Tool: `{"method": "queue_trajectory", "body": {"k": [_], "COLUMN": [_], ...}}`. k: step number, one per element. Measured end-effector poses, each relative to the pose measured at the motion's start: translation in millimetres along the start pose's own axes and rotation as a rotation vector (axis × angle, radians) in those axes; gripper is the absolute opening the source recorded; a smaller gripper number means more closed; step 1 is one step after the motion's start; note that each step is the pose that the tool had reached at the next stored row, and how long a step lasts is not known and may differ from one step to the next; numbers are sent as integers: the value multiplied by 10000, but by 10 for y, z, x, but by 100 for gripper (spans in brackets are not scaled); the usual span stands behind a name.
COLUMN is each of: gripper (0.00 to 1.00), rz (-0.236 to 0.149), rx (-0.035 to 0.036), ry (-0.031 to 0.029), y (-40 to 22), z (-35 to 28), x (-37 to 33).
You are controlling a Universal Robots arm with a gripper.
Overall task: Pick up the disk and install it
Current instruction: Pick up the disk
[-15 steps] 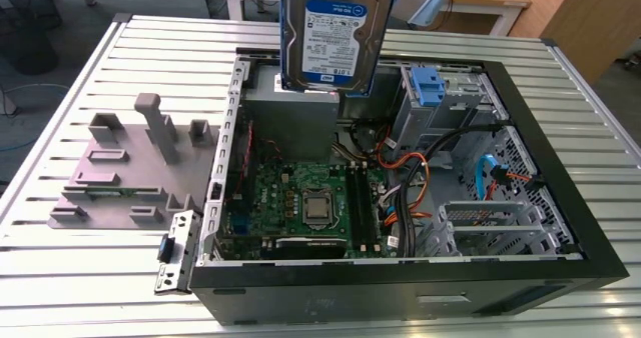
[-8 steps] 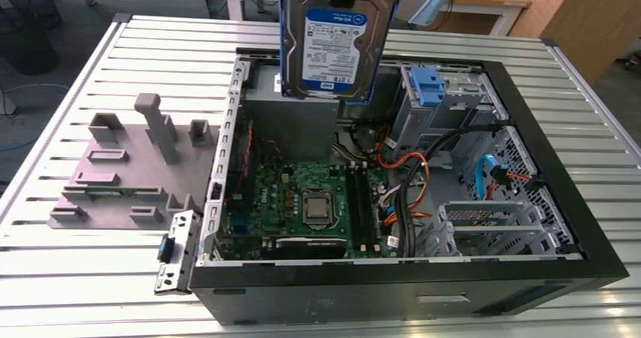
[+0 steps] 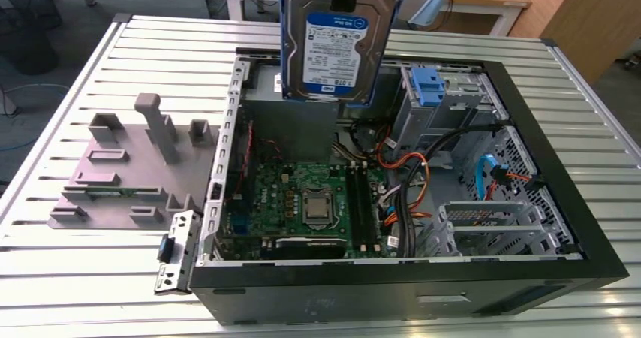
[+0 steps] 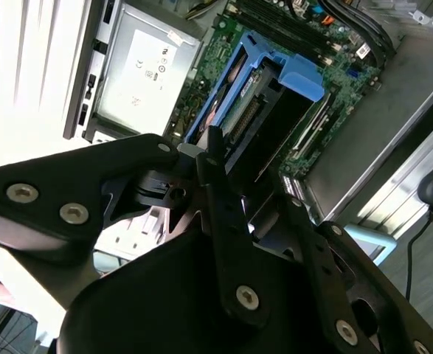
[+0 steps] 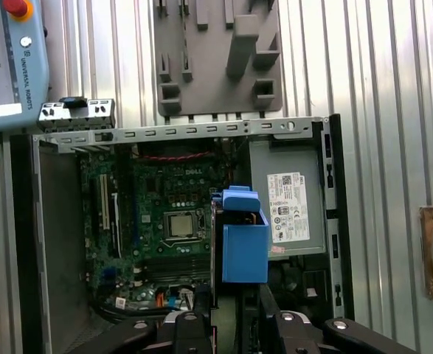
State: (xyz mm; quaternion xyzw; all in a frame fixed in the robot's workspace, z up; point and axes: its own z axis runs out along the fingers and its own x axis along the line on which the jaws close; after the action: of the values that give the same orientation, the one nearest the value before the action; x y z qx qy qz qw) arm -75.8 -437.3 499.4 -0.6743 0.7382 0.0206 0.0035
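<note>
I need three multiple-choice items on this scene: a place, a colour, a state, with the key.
1. Where is the disk? A) hanging upright above the open computer case B) lying flat on the case floor C) seated in a bay
2. What colour is its carrier bracket? A) red B) green C) blue
3. How is the gripper? A) jaws open B) jaws shut on the disk C) jaws shut on a cable
Key: 1 A, it hangs over the case in the exterior view; 2 C, blue in both wrist views; 3 B, the jaws clamp it.
</note>
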Motion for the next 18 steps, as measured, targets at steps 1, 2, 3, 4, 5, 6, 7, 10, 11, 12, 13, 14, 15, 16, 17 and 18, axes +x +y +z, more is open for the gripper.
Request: {"method": "queue_trajectory", "body": {"k": [1,2,3,4,5,6,7,10,11,12,13,14,15,16,17,18], "gripper": [35,35,35,35,35,35,35,35,35,35,35,35,35,35,35,35], "rz": [1,1,1,1,2,2,1,1,1,1,0,1,1,1,1,1], "rx": [-1,-1,-1,0,0,-1,-1,0,0,0,0,0,-1,0,0,0], "ry": [2,1,1,0,1,2,2,2,1,0,0,0,2,1,2,2], "y": [-16,-35,-57,-82,-111,-141,-169,-249,-270,-286,-301,-311,-321,-330,-339,-347], "z": [0,2,3,5,6,7,9,17,24,32,40,50,59,69,80,88], "x": [-2,-3,-5,-8,-10,-13,-15,-22,-24,-25,-25,-24,-22,-17,-10,-3]}}
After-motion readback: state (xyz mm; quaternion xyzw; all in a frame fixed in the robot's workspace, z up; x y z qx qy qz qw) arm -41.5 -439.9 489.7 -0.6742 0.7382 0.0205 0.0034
